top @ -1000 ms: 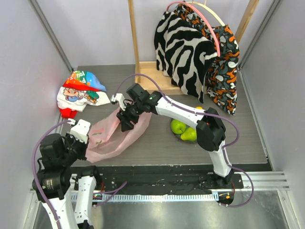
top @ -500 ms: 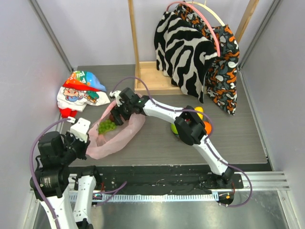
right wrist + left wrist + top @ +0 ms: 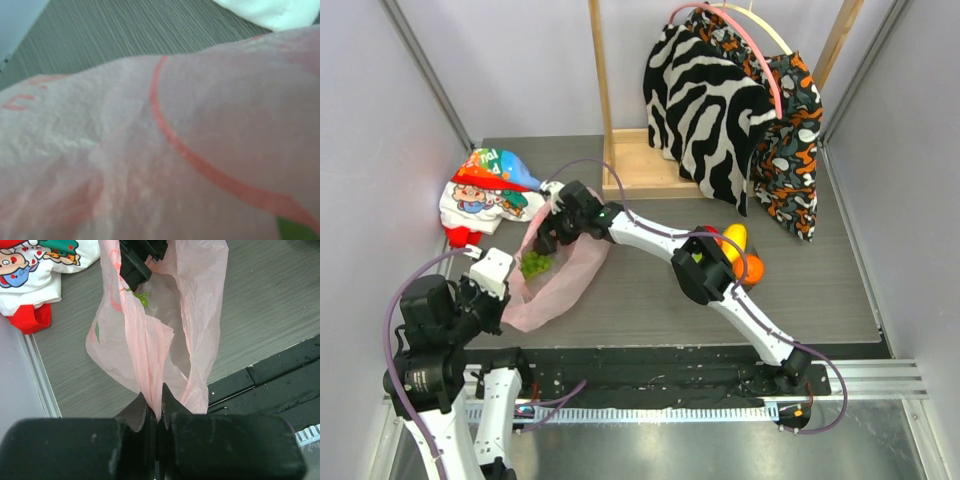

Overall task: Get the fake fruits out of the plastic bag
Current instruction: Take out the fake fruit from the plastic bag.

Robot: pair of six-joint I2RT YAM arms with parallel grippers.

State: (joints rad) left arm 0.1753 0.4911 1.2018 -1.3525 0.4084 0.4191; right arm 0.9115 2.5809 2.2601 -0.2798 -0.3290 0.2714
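Note:
The pink plastic bag (image 3: 565, 280) lies at the front left of the table, its mouth toward the back. My left gripper (image 3: 503, 297) is shut on the bag's near edge, and the pink film is pinched between its fingers (image 3: 156, 407). A green grape bunch (image 3: 534, 264) lies inside the bag (image 3: 200, 315), showing as a green bit (image 3: 141, 299). My right gripper (image 3: 548, 232) is at the bag's mouth, just above the grapes, its black fingers (image 3: 134, 269) apart and holding nothing. The right wrist view shows mostly pink film (image 3: 150, 150). A yellow fruit (image 3: 735, 237) and an orange (image 3: 753, 268) lie on the table to the right.
A cartoon-printed white bag (image 3: 485, 190) lies at the back left beside a red piece (image 3: 462, 237). A wooden rack (image 3: 625, 170) with a zebra-print garment (image 3: 705, 110) stands at the back. The right arm's elbow (image 3: 700, 262) hangs over the table's middle.
My right arm has stretched further left and brought its gripper to the bag's mouth. The bag has opened and the grape bunch now shows. The arm's elbow now covers the green fruits.

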